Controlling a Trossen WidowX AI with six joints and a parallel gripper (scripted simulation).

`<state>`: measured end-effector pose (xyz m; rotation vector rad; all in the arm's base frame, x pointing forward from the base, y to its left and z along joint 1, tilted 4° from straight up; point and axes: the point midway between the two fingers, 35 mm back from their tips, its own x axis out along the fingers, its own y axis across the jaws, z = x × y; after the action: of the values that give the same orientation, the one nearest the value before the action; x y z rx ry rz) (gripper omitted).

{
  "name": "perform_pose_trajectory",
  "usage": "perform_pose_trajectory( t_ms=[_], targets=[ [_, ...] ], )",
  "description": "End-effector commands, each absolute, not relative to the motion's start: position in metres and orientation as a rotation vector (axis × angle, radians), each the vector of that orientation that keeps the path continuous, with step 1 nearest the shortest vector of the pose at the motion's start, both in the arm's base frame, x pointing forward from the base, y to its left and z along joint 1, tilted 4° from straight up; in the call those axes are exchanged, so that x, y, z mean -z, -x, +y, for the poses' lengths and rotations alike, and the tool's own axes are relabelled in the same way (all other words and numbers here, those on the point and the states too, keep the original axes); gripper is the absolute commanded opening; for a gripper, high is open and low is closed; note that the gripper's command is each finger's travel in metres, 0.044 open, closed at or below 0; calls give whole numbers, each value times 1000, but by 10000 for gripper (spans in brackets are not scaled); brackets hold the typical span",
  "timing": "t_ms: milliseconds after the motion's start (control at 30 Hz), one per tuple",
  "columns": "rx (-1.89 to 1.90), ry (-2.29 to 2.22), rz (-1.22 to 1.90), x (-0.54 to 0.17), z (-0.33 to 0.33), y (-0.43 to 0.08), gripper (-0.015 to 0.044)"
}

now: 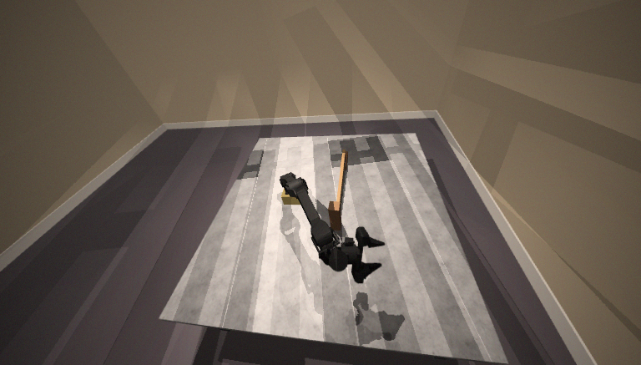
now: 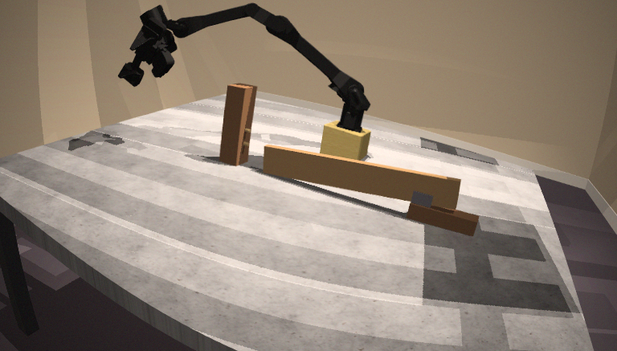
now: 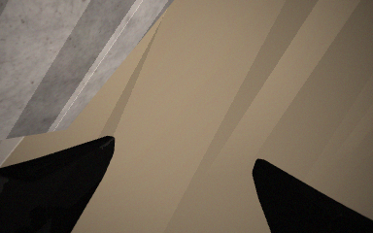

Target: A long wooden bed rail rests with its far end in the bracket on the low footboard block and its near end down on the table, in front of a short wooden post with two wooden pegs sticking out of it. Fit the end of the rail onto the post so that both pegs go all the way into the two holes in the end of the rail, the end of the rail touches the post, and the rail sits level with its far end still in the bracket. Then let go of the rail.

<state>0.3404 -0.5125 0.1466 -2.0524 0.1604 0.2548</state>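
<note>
So the arm (image 2: pixel 291 38) rises off its yellow base block (image 2: pixel 345 140), which sits just behind the rail, then stretches long and high over the post and past it, wrist bent down at the end. The pincer (image 2: pixel 143 70) hangs well above the post and out to its far side from the base, spread wide with nothing between the fingers; in the wrist view they just frame tan wall and a corner of the tabletop (image 3: pixel 44 58).

The rail (image 2: pixel 359 175) is nowhere near the pincer. Its near end is just beside the post (image 2: pixel 237 124), apart from it and low at the foot, while the far end sits up in the bracket on the footboard block (image 2: pixel 443 218), so it slopes. The pegs (image 2: pixel 246 140) on the post's face are bare.

No labels or writing I can read anywhere.
</note>
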Motion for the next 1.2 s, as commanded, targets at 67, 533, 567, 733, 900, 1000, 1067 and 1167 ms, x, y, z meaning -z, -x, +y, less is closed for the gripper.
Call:
perform_pose_trajectory(
  t_ms=[67,533,567,733,900,1000,1067,1167],
  targets=[
    [-300,1964,184,-142,-493,-360,440],
    [-693,1277,545,-90,-278,-434,440],
    [-711,1248,571,-87,-266,-433,440],
    [-844,1101,764,-70,-187,-411,440],
    [-963,998,1006,-56,-113,-363,440],
    [-1014,971,1161,-49,-80,-323,440],
    [-1038,968,1256,-46,-66,-294,440],
    [-1045,969,1290,-46,-62,-283,440]
  ],
)
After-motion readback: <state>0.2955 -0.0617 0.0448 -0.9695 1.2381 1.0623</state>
